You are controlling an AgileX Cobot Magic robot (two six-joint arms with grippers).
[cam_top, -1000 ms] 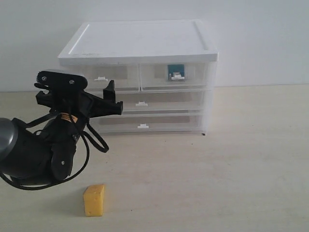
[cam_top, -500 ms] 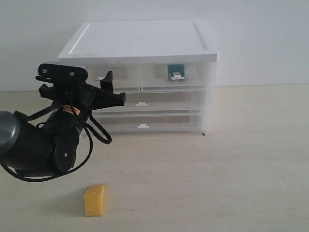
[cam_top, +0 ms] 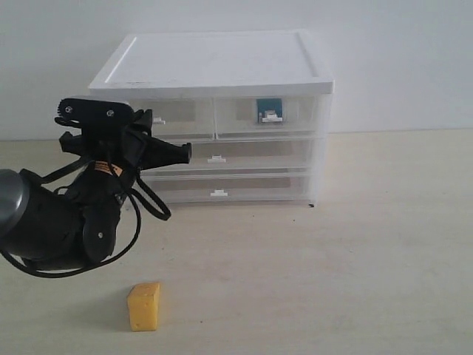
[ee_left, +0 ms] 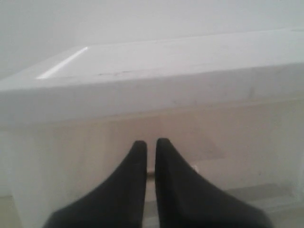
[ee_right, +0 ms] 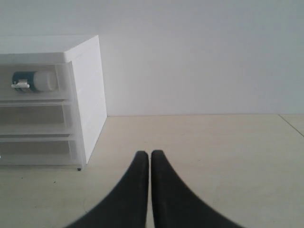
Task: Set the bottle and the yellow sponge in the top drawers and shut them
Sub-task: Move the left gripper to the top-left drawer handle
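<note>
Your left pincer (cam_top: 183, 152) is clenched on nothing, its tips at the front of the left one of the top drawers (cam_top: 171, 117), just above its handle tab (cam_top: 155, 119). The yellow sponge (cam_top: 144, 305) stands upright on the bench (cam_top: 355, 259), well apart from that pincer, out in front of the cabinet (cam_top: 222, 59). The left arm is nearer. The bottle (cam_top: 270, 111) lies on its side inside the right top drawer. Your right pincer (ee_right: 150, 159) is clenched and empty. The bench is smooth, with room around the sponge.
</note>
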